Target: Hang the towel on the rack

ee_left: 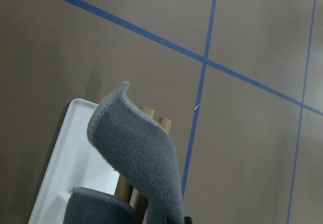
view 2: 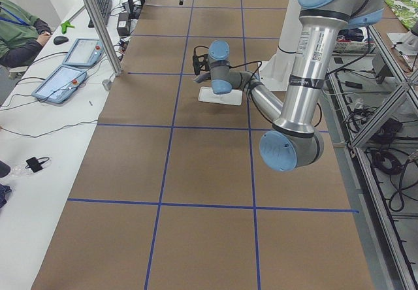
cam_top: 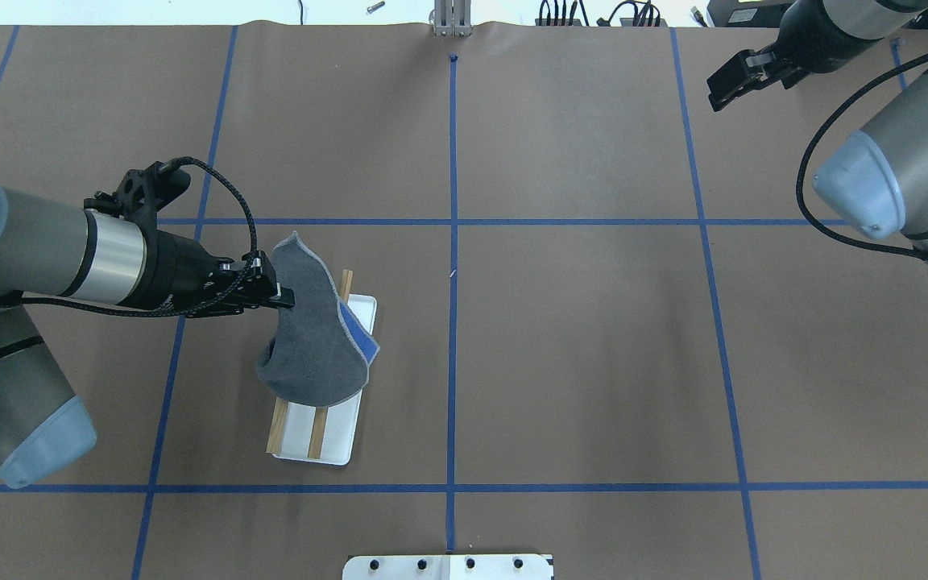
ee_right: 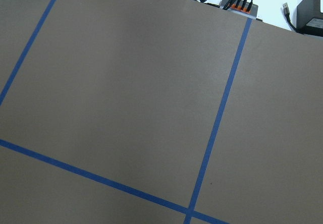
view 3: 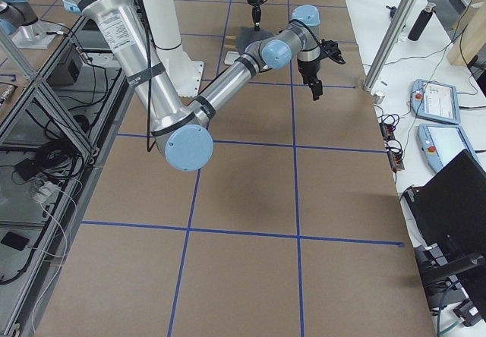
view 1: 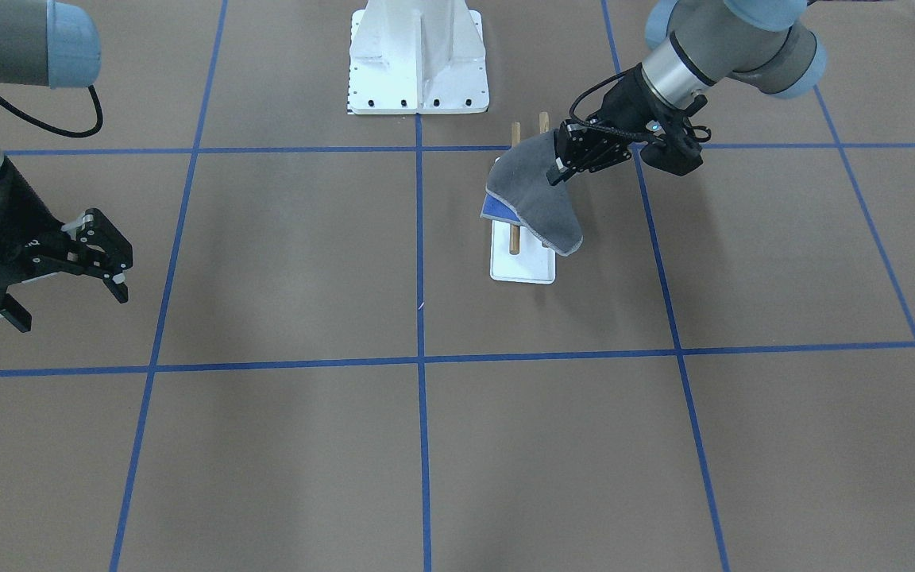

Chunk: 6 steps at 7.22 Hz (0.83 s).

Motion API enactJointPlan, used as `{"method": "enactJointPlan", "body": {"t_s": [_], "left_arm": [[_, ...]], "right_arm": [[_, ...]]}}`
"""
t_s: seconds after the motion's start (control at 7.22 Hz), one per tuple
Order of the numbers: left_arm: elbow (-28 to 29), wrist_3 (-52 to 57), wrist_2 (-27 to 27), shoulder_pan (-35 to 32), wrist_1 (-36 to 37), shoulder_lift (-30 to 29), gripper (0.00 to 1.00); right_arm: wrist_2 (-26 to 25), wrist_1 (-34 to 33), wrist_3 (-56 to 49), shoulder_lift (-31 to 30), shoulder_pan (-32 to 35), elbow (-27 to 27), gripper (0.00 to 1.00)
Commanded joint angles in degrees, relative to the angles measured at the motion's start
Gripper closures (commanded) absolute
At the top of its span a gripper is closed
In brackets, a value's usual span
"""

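Towel point(cam_top: 315, 346), soft, light and limp, draped across the rack point(cam_top: 327, 447) rods, one edge clamped in the left gripper point(cam_top: 285, 300). Likely to sag and slide, so hold it by the hem. Right gripper point(view 1: 72, 310), fingers apart, hangs well away

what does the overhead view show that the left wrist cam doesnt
Only the overhead: the left gripper shut on the towel at its edge, the towel's blue underside, the uncovered end of the rack, and the right gripper far off. Only the wrist camera: a close look at the towel's curled corner above two rod ends. Both: the grey towel over the rack's rods and white base.
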Motion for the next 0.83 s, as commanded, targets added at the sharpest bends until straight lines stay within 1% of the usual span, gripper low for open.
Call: {"method": "enactJointPlan", "body": {"t_s": [0.0, 0.14, 0.28, 0.42, 0.55, 0.69], "left_arm": [[1.17, 4.11, 0.02, -0.21, 0.02, 0.1, 0.42], [1.7, 6.3, 0.02, -0.64, -0.07, 0.28, 0.37], [2.31, 7.89, 0.11, -1.43, 0.02, 0.37, 0.29], [3.28, 10.08, -0.41, -3.35, 0.11, 0.46, 0.13], [4.68, 12.54, -0.42, -5.46, 0.37, 0.46, 0.03], [6.17, 14.13, -1.29, -8.18, 1.24, 0.54, 0.02]], "right_arm": [[1.2, 0.05, -1.41, -1.13, 1.16, -0.05, 0.0], [1.2, 0.05, -1.42, -1.13, 1.25, -0.05, 0.0], [1.2, -0.04, -1.5, -1.22, 1.42, -0.05, 0.0], [1.46, -0.82, -1.42, -1.83, 2.3, -0.05, 0.0], [1.46, -3.1, -1.42, -2.36, 3.44, -0.14, 0.0], [1.38, -6.77, -1.59, -2.62, 4.66, -0.75, 0.0]]}}
